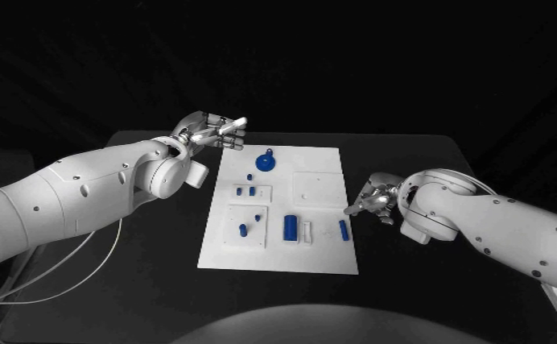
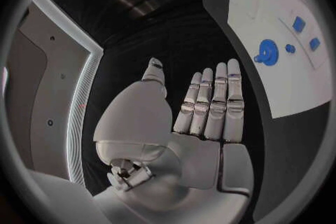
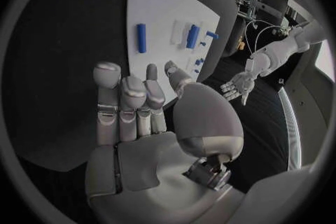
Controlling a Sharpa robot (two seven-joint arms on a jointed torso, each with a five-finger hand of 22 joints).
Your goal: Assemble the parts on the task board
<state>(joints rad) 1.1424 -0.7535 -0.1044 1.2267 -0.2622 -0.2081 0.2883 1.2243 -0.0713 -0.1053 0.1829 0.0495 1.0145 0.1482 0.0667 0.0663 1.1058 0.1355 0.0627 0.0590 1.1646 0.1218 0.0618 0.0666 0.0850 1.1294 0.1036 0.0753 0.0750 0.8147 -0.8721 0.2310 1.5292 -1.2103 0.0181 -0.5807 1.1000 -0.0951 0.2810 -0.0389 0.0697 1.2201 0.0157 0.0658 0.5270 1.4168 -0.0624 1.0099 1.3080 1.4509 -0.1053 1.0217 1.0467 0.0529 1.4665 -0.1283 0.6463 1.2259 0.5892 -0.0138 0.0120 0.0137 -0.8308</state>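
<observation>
The white plate [image 1: 278, 207] lies flat in the middle of the black counter [image 1: 394, 151], between the two robot hands. From the head camera its blue parts are small and hard to make out. A round blue piece with a small knob [image 1: 266, 163] sits near the far end, just beside the left robot hand [image 1: 216, 132]. Two tiny blue pegs [image 1: 245, 191] stand further along, then a short blue stub [image 1: 244, 230], a blue cylinder [image 1: 290, 228] lying in the near half, and a slim blue bar [image 1: 344, 230] close to the edge nearest the right robot hand [image 1: 373, 197].

The left robot hand is at the plate's far corner, its fingers small and bunched in the head view. The left wrist camera shows it plainly [image 2: 203, 112]: fingers straight and side by side, thumb apart, nothing held, with the round blue piece [image 2: 267, 51] beyond the fingertips.

The right robot hand is beside the plate's edge, off the board, partly hidden behind its own forearm in the head view. Its wrist camera shows the palm [image 3: 140, 117] with fingers curled and holding nothing, and the slim bar [image 3: 141, 38] and cylinder [image 3: 191, 36] on the plate past the fingertips. That view also catches the left robot hand [image 3: 238, 83] across the plate.
</observation>
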